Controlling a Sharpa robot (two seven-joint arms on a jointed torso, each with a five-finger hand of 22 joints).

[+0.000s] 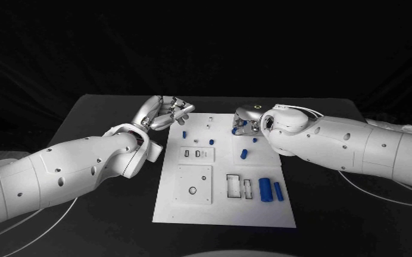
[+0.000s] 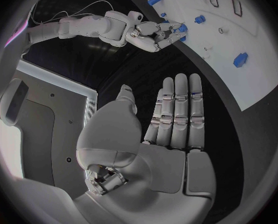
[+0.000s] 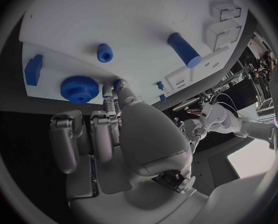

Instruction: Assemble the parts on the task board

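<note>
The white task board [image 1: 225, 212] lies in the middle of the table. On it are a thick blue cylinder [image 1: 265, 189], a thinner one [image 1: 278, 191], a short blue peg [image 1: 244, 153] and a small blue piece [image 1: 184, 132]. My right hand [image 1: 247, 119] hovers over the board's far right corner. There its thumb and a fingertip [image 3: 109, 90] pinch a small blue part [image 3: 116, 83], right beside a blue gear [image 3: 79, 88]. My left hand [image 1: 165, 113] hangs off the board's far left corner, fingers [image 2: 178, 109] stretched out and holding nothing.
Near the right hand [image 2: 153, 34] the board [image 3: 114, 20] carries a blue block [image 3: 33, 69], a small peg [image 3: 104, 52] and a longer cylinder [image 3: 184, 50]. Rectangular slots [image 1: 233, 185] and round holes mark the near half. White cables trail over the black table [image 1: 94, 111] on both sides.
</note>
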